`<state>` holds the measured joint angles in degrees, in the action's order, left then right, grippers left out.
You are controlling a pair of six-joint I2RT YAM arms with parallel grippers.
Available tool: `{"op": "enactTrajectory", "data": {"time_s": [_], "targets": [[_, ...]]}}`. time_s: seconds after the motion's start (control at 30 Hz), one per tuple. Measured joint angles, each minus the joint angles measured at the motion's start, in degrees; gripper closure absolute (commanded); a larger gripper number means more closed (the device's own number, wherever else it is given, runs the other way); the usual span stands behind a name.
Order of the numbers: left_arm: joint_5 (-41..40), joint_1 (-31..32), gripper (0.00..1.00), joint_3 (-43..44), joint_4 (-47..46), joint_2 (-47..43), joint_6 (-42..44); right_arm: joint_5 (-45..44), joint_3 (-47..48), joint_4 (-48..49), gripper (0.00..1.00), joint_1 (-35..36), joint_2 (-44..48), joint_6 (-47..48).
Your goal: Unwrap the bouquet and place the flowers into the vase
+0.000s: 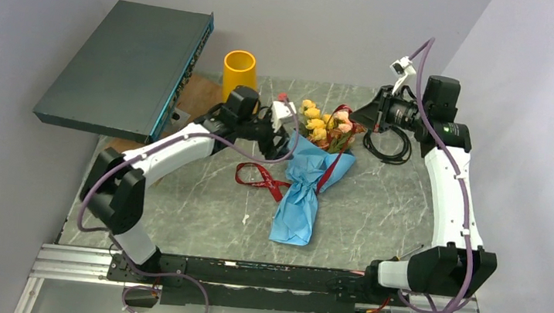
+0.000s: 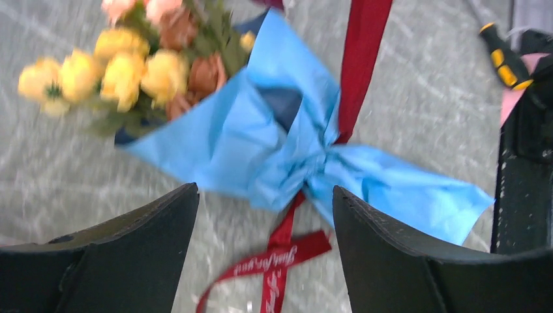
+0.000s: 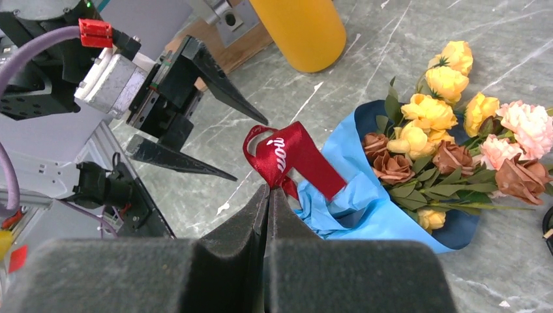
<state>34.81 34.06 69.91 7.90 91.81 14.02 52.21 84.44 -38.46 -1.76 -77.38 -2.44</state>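
Grey marbled table (image 1: 377, 214) fills the top view, with pale walls behind it. Near its middle lies the bouquet (image 1: 309, 177), with the flowers (image 1: 328, 124) pointing to 12 o'clock and the tail of the blue paper (image 1: 295, 209) pointing to 6 o'clock. The flowers sit inside the wrapping. The vase (image 1: 239, 71) stands upright at the far edge, at 10 o'clock from the flower heads and well apart from them.

A dark red ribbon (image 1: 260, 176) crosses the pinched waist of the paper. One end curls on the table at 9 o'clock of the paper, and the other runs up toward 1 o'clock. The right gripper (image 3: 269, 189) is clenched on that far end, with a red loop bunched at its fingertips. The left gripper (image 2: 264, 192) is released, its jaws wide and holding nothing. It hangs just beside the flowers at their 9 o'clock, and the paper's waist shows between its jaws.

A flat dark box (image 1: 128, 63) sits tilted at the far-left corner. A coiled black cable (image 1: 387, 146) lies at 3 o'clock of the flowers.
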Motion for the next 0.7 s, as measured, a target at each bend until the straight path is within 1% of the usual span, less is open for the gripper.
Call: {"op": "enactTrajectory", "data": {"time_s": [0.1, 0.23, 0.27, 0.3, 0.37, 0.5, 0.6, 0.7], "targets": [[2.32, 1.44, 0.18, 6.86, 1.64, 4.39, 0.13, -0.02, -1.66, 1.33, 1.0, -0.39, 1.36, -0.68], [5.14, 1.53, 0.17, 15.17, 9.88, 9.77, 4.0, -0.09, -4.52, 1.03, 1.0, -1.88, 2.38, -0.59], [5.57, 1.51, 0.1, 16.76, 11.96, 10.73, 4.96, -0.2, -4.92, 0.42, 1.0, -2.03, 2.12, -0.31], [5.97, 1.4, 0.06, 18.6, 14.36, 11.82, 5.97, -0.22, -5.01, -0.46, 1.0, -2.19, 1.64, -0.07], [6.32, 1.31, 0.04, 21.11, 17.86, 13.29, 8.0, -0.28, -5.01, -2.01, 1.0, -2.23, 0.39, 0.85], [5.62, 1.33, 0.03, 21.92, 21.79, 13.88, 10.69, -1.29, -3.52, -5.35, 1.0, -2.19, -4.0, 2.32], [4.79, 1.03, 0.01, 21.9, 23.69, 13.88, 12.26, -2.75, 0.72, -7.41, 1.0, -2.23, -7.61, 3.17], [4.15, 0.02, 0.01, 21.7, 23.87, 13.88, 12.28, -4.09, 6.67, -8.24, 1.0, -2.32, -9.77, 3.3]]}}
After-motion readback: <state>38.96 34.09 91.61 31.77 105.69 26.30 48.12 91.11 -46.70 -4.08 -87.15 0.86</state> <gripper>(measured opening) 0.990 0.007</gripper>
